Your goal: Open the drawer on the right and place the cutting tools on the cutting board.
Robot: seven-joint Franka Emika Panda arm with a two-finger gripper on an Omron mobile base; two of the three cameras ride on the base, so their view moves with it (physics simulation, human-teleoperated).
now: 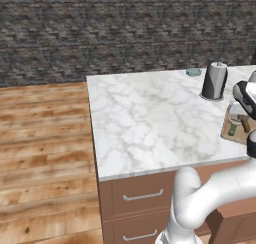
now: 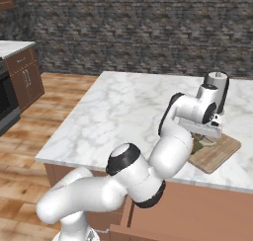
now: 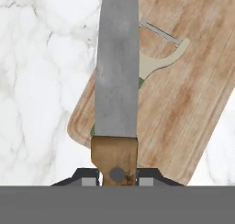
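Note:
My gripper (image 3: 118,179) is shut on the brown handle of a knife (image 3: 117,71), one of the cutting tools, whose long grey blade points away over the cutting board (image 3: 188,108). The peeler (image 3: 160,58) lies on the tan board with its pale Y-shaped head showing; the blade hides most of its green handle. From the base, the gripper (image 2: 203,135) hangs low over the board (image 2: 220,153) near the counter's right front. The board (image 1: 231,135) with the green peeler handle (image 1: 233,129) sits at the right edge. The drawer (image 2: 207,215) stands pulled out under the counter.
A tall grey cylinder (image 1: 214,81) stands on the white marble counter (image 1: 145,118) just behind the board. A small teal object (image 1: 193,72) lies at the counter's back edge. Shut drawers with silver handles (image 1: 143,195) face the wooden floor on the left.

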